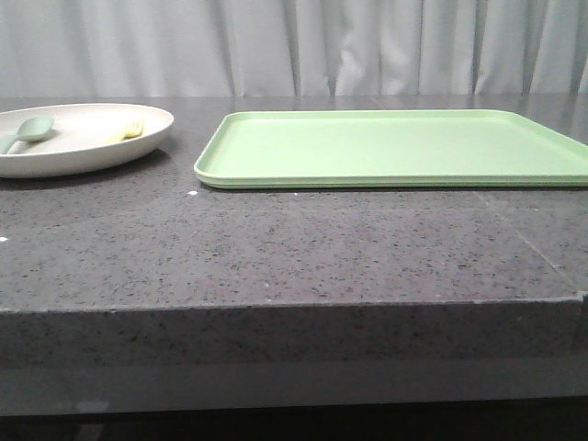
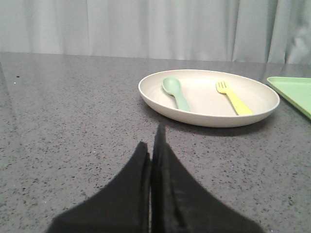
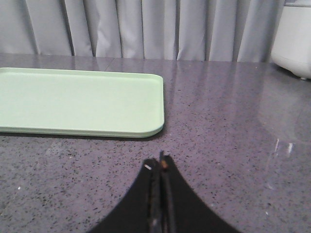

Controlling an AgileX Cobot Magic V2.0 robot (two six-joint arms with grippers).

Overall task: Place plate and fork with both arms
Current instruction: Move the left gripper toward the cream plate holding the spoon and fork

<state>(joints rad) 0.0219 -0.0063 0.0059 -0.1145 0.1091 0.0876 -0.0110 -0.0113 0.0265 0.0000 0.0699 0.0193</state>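
Observation:
The cream-white plate (image 1: pixel 78 152) sits at the far left of the grey table; it also shows in the left wrist view (image 2: pixel 204 115). On it lie the pale-yellow fork (image 2: pixel 234 98), seen small in the front view (image 1: pixel 131 130), and a grey-green spoon (image 2: pixel 177 92) to its left. My left gripper (image 2: pixel 152 145) is shut and empty, low over the table, short of the plate. My right gripper (image 3: pixel 160 162) is shut and empty, near the right front corner of the green tray (image 3: pixel 73 102). Neither gripper shows in the front view.
The flat light-green tray (image 1: pixel 395 147) lies right of the plate, its corner also visible in the left wrist view (image 2: pixel 294 92). A white appliance (image 3: pixel 294 39) stands at the far right. Grey curtains hang behind the table. The table's front edge (image 1: pixel 276 308) is near.

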